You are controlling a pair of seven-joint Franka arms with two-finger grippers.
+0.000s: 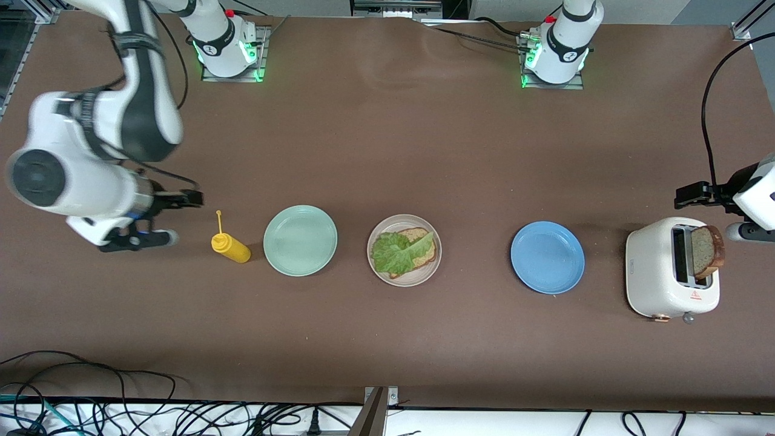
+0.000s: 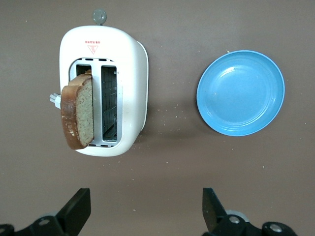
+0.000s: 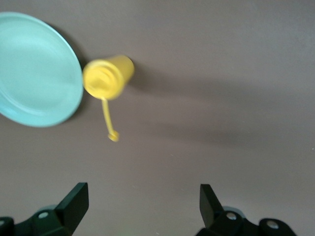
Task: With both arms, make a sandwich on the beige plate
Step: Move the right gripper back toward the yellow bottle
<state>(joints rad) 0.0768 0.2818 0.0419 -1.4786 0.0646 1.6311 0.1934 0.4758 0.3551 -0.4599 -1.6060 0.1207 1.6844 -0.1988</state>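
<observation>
Toaster (image 1: 663, 272): bread slice (image 1: 705, 249) poking up.
Beige plate (image 1: 378, 269): bread, lettuce (image 1: 396, 251) on top.
Left gripper (image 2: 145, 211): wide open, empty, over table beside toaster.
Right gripper (image 3: 142, 209): wide open, empty, near mustard bottle (image 3: 107, 78).

Sitting mid-table: beige plate (image 1: 404, 275), bearing bread slice (image 1: 425, 253) with lettuce leaf (image 1: 396, 252) lying on top. Lying beside that plate toward the right arm's end: second plate (image 1: 300, 240), then mustard bottle (image 1: 230, 247). Lying toward the left arm's end: third plate (image 1: 547, 257), then toaster (image 1: 657, 274), holding another slice (image 1: 705, 251) standing in its slot.
</observation>
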